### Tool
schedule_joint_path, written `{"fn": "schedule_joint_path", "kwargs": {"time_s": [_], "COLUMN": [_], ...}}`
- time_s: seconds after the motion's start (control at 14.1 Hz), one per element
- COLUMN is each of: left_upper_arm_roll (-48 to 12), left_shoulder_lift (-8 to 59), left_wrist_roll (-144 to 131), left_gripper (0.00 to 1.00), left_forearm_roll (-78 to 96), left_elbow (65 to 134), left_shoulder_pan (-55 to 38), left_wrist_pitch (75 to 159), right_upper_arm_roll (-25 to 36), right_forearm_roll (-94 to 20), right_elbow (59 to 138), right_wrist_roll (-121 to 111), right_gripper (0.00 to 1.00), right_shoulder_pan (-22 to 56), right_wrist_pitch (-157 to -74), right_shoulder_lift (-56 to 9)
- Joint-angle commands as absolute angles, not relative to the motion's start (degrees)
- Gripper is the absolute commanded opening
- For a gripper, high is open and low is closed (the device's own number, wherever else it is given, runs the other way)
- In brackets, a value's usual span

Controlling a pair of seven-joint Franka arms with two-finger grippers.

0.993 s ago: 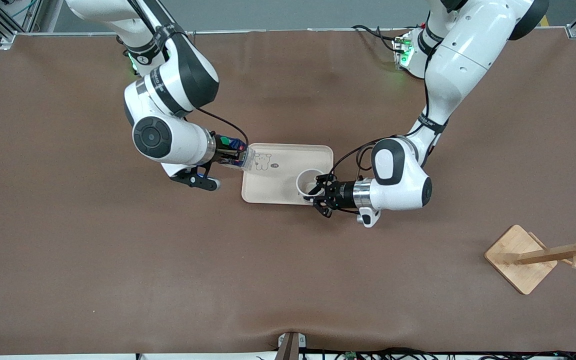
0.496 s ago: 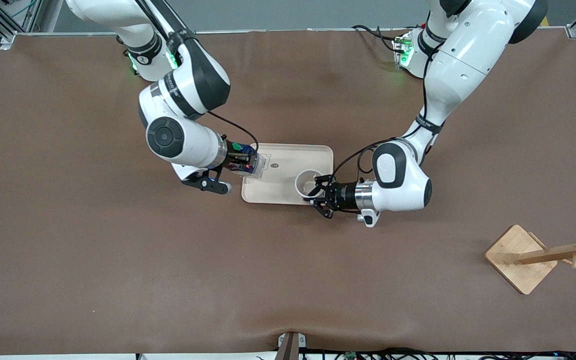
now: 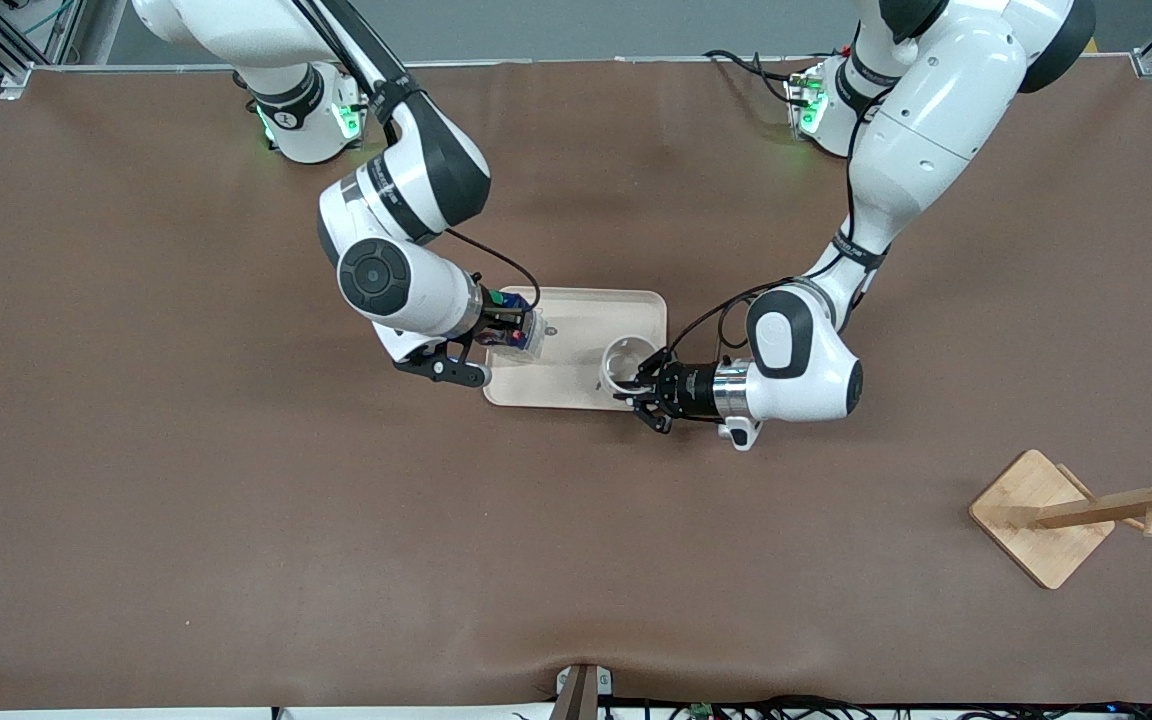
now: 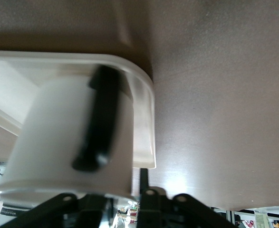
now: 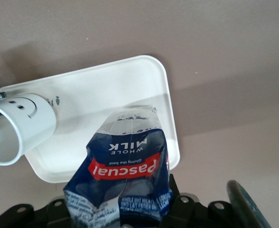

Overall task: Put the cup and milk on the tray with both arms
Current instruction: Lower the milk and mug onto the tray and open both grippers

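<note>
The cream tray lies mid-table. My right gripper is shut on the blue and white milk carton, holding it over the tray's end toward the right arm. In the right wrist view the carton with its red label hangs over the tray. My left gripper is opening at the rim of the white cup, at the tray's corner nearer the camera. The cup looks tilted. The left wrist view shows the cup's black handle, the tray rim and both fingers. The cup's smiley face shows.
A wooden rack with a square base stands nearer the camera toward the left arm's end of the table. The brown table surface surrounds the tray. Both arms' elbows are raised high toward the table's far edge.
My right arm has carried the milk carton farther in over the tray. The cup in my left gripper has shifted slightly and now looks tilted.
</note>
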State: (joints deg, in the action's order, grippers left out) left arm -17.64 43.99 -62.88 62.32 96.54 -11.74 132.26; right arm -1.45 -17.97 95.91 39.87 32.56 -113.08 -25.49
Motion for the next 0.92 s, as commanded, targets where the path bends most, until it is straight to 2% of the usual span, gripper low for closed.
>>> {"fn": "schedule_joint_path", "kwargs": {"time_s": [0.0,0.07,0.14,0.21,0.28,0.35,0.85], "left_upper_arm_roll": [-17.84,-17.75,-17.75,-17.75,-17.67,-17.58,-17.14], "left_shoulder_lift": [43.24,42.37,41.23,40.18,39.12,38.33,32.79], "left_wrist_roll": [-62.48,-62.66,-62.93,-63.02,-63.02,-63.02,-62.84], "left_gripper": [1.0,1.0,1.0,1.0,1.0,1.0,1.0], "left_forearm_roll": [63.11,63.11,63.02,63.02,62.84,62.06,44.05], "left_elbow": [95.81,95.28,94.93,94.4,93.61,92.3,87.98], "left_shoulder_pan": [-11.34,-10.9,-10.81,-10.55,-10.02,-9.76,-4.93], "left_wrist_pitch": [131.84,131.75,131.75,131.75,131.75,131.84,131.75], "right_upper_arm_roll": [-0.62,-0.62,-0.62,-0.7,-0.62,-0.7,-0.7], "right_forearm_roll": [-17.75,-17.75,-17.75,-17.75,-17.75,-17.75,-18.02], "right_elbow": [98.78,98.88,98.88,98.88,98.88,98.88,98.26], "right_wrist_roll": [40.25,40.25,40.25,40.25,40.17,40.25,40.6], "right_gripper": [0.0,0.0,0.04,0.24,0.78,1.0,1.0], "right_shoulder_pan": [34.8,34.89,34.98,34.98,35.33,35.42,35.24], "right_wrist_pitch": [-116.62,-116.63,-116.63,-116.63,-116.54,-116.19,-115.84], "right_shoulder_lift": [-24.96,-24.96,-24.96,-24.96,-24.96,-24.96,-24.87]}}
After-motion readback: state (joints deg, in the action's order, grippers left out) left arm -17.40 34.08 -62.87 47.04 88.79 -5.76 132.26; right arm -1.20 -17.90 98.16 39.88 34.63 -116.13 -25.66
